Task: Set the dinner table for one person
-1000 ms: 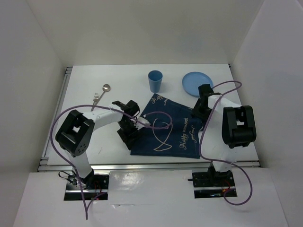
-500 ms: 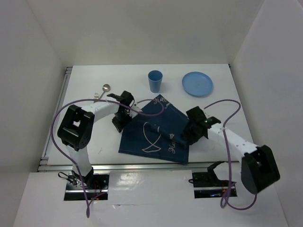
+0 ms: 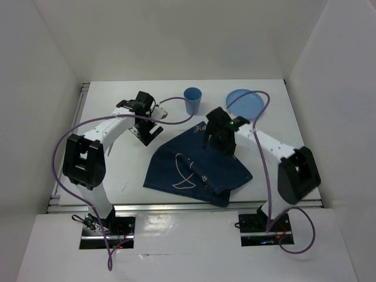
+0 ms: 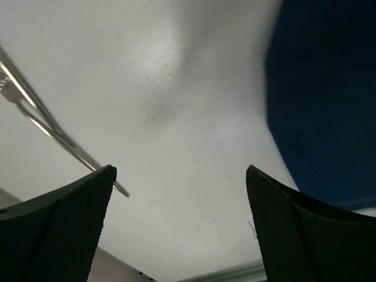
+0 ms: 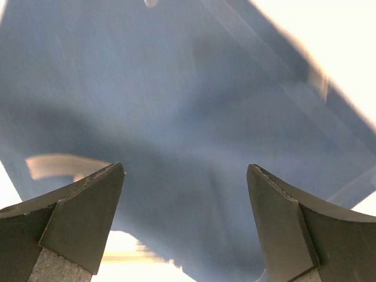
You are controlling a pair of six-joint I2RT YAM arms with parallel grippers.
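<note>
The large flat white rectangular desk (image 3: pixel 126 170) fills the floor of a white-walled enclosure (image 3: pixel 176 41), with a metal rail (image 3: pixel 188 205) along its near and left edges. A dark blue cloth placemat (image 3: pixel 197 167) lies rumpled and skewed on the middle of the desk, toward the near side. It carries a pale fish outline and pale script lettering that is too small to read.

The left end effector (image 3: pixel 145 130) hangs over bare desk just left of the placemat's far corner. In the left wrist view its fingers (image 4: pixel 64 223) are spread wide, with only white desk between them. Thin metal cutlery (image 4: pixel 53 132), with fork tines at the left edge, lies slantwise on the desk, and its near end runs in beside the left finger. The blue cloth edge sits off to the right.

The right end effector (image 3: pixel 216 138) is above the far part of the placemat. The right wrist view shows its fingers (image 5: pixel 70 223) just as far apart, pinching nothing, with blurred blue cloth below.

Further back, a light blue plastic cup (image 3: pixel 192 100) stands upright with its mouth up, and only blue shows inside it. To its right lies a round light blue plate (image 3: pixel 245 104). In the top view the right arm's purple cable (image 3: pixel 258 108) arcs across the plate.
</note>
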